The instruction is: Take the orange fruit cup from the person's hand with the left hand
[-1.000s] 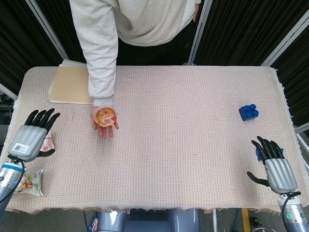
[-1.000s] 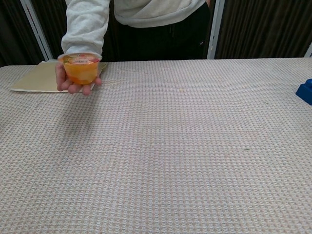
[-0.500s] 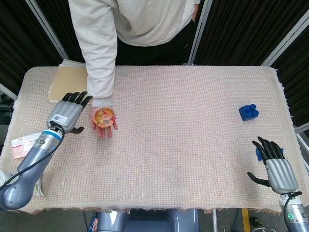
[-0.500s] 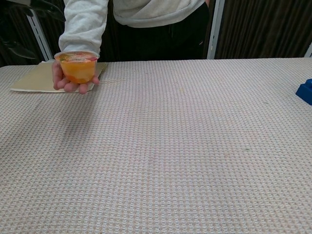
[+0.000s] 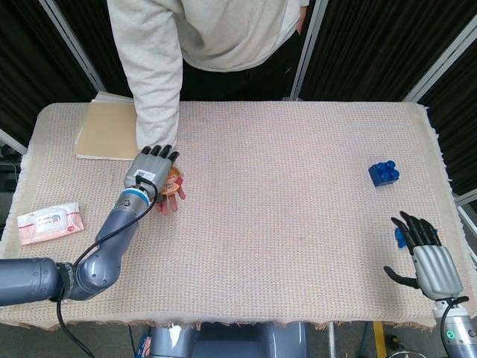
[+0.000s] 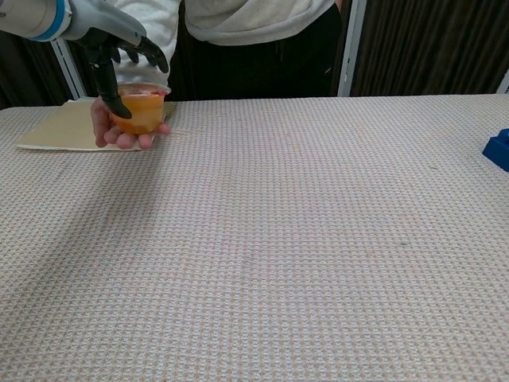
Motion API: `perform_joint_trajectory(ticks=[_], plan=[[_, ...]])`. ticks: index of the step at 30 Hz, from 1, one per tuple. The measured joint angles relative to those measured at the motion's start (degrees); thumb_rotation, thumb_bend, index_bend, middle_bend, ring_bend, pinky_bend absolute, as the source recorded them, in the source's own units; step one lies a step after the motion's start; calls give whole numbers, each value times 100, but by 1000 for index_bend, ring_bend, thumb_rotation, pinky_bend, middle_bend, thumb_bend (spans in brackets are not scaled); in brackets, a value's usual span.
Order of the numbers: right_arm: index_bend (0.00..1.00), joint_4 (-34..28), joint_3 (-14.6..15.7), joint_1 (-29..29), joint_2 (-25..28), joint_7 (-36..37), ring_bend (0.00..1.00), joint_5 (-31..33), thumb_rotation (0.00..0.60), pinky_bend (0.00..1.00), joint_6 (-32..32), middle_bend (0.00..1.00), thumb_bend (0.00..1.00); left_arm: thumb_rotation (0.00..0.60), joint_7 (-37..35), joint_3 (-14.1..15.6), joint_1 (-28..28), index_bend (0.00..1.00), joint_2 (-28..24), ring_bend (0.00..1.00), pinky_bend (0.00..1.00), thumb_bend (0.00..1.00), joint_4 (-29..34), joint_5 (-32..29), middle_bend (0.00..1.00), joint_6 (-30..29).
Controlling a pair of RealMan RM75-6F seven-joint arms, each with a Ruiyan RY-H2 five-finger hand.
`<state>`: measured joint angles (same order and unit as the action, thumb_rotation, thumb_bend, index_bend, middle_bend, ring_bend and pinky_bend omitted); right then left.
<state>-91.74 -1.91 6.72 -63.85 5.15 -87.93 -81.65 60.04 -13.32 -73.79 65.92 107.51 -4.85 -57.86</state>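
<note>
Orange plastic fruit cup (image 6: pixel 141 109) seated on person's upturned palm (image 6: pixel 119 134). Grey left hand (image 6: pixel 111 36) directly above cup, fingers spread, not gripping. Approach step; next, closure around cup wall needed.

Looked like a robotics lab – a cloth-covered bench (image 5: pixel 298 224) set against black curtains (image 5: pixel 373 45) on metal frame posts (image 5: pixel 307 45), with a person (image 5: pixel 223 30) standing at the far edge and a few test props laid out.
</note>
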Motion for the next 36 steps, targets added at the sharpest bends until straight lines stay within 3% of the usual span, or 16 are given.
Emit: perform_joint_trajectory(ticks=[5, 8, 14, 16, 19, 29, 36], plan=[[90, -1, -2, -5, -4, -8, 0, 5, 600, 0, -7, 0, 119, 600, 250, 125, -260, 101, 160, 0, 107, 293, -109, -319, 0, -117], [90, -16, -2, -9, -4, -24, 0, 11, 600, 0, -8, 0, 119, 600, 273, 151, -314, 174, 234, 56, 177, 293, -148, -366, 36, -166], [91, -26, -8, -12, -10, -49, 0, 28, 600, 0, -6, 0, 118, 600, 267, 209, -383, 419, 393, 271, 357, 352, -183, -340, 275, -396], [92, -31, -5, -13, -4, -48, 0, 27, 600, 0, -4, 0, 118, 600, 250, 219, -388, 535, 433, 365, 429, 419, -186, -308, 395, -457], [92, -35, -4, -13, 1, -47, 0, 32, 600, 0, 3, 0, 119, 600, 178, 217, -377, 624, 489, 434, 480, 483, -192, -187, 477, -550], [92, -42, -3, -17, 6, -53, 0, 32, 600, 0, 4, 0, 119, 600, -316, 229, -138, 666, 577, 458, 498, 504, -24, 956, 512, -1010], [92, -35, -7, -21, 3, -69, 0, 35, 600, 0, -3, 0, 119, 600, -732, 178, 169, 677, 235, 465, 500, 517, 498, 1604, 520, -1223]])
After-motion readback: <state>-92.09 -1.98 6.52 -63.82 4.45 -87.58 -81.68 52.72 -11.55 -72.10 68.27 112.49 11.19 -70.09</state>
